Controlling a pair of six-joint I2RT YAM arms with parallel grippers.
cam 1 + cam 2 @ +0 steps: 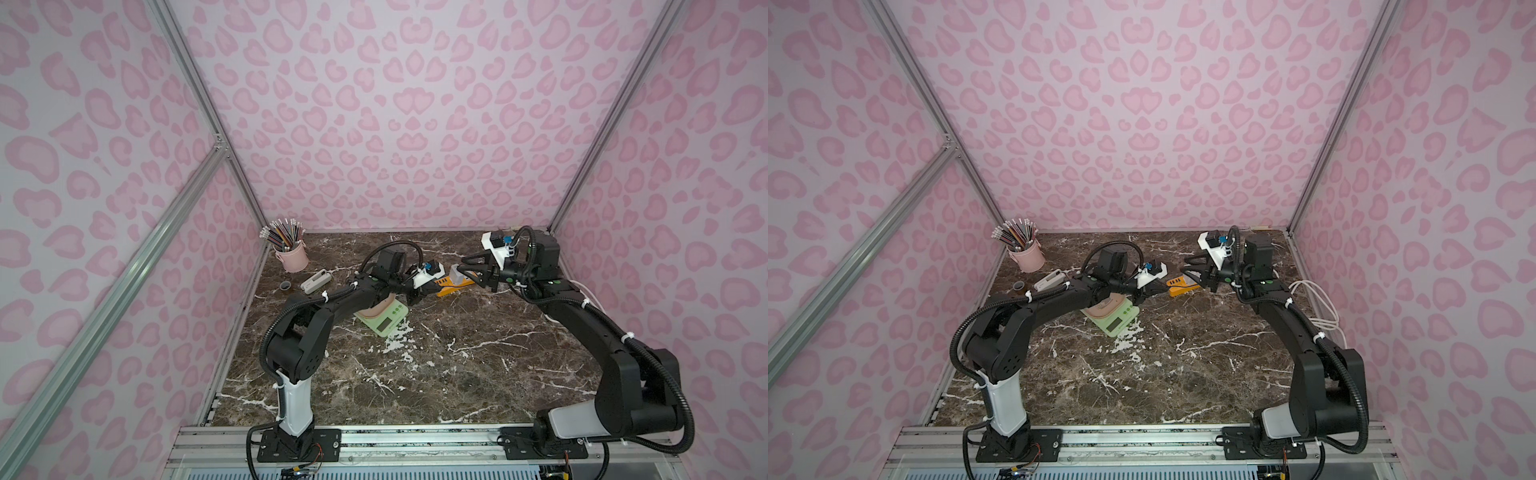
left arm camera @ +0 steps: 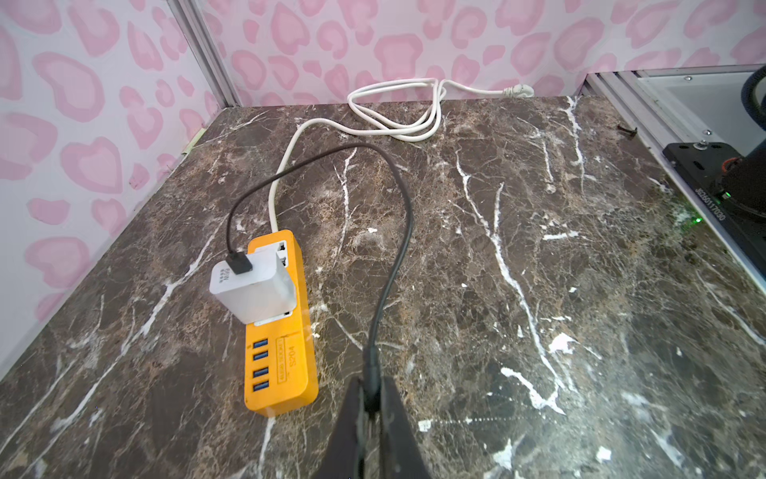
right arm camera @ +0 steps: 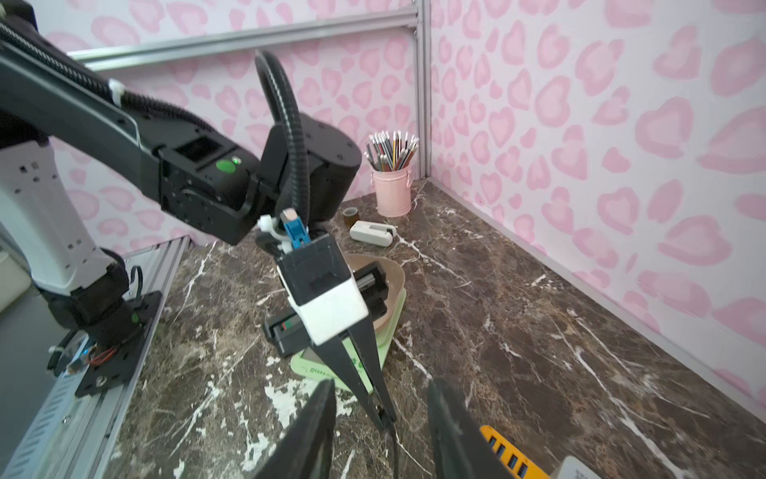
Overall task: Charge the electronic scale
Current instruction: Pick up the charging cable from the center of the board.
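Note:
The electronic scale [image 1: 388,321] [image 1: 1118,320] is pale green with a beige tray and sits mid-table, partly hidden under my left arm. The right wrist view shows its tray [image 3: 391,275] behind the left wrist. My left gripper [image 2: 372,398] [image 1: 432,289] is shut on the plug end of a black cable [image 2: 409,226], just right of the scale. That cable loops back to a white charger cube [image 2: 253,286] plugged into the orange power strip [image 2: 282,373] [image 1: 451,287]. My right gripper [image 3: 381,383] [image 1: 460,266] hovers open over the strip, with nothing between its fingers.
A pink cup of pencils [image 1: 293,255], a small white device [image 1: 316,280] and a little dark cap [image 1: 285,286] stand at the back left. The strip's white cord [image 2: 393,112] [image 1: 1316,307] lies coiled along the right wall. Both arm bases sit on the front rail.

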